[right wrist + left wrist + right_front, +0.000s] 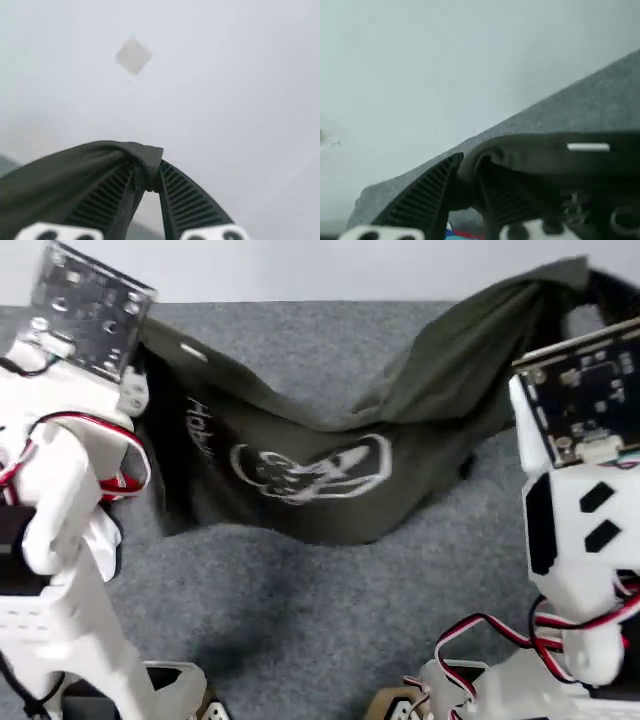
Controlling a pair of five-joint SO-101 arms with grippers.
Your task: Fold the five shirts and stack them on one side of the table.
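One dark green shirt (420, 400) is counted. Two arms are recorded: left arm (60, 540) at 9 o'clock, right arm (580, 530) at 3 o'clock. Two grippers are listed: left gripper (469, 165), right gripper (148, 175). One grey table (300, 620) is noted.

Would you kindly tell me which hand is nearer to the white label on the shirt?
Left. The left hand grips the shirt just beside its white label; the right hand pinches the opposite end, with the sagging garment between them.
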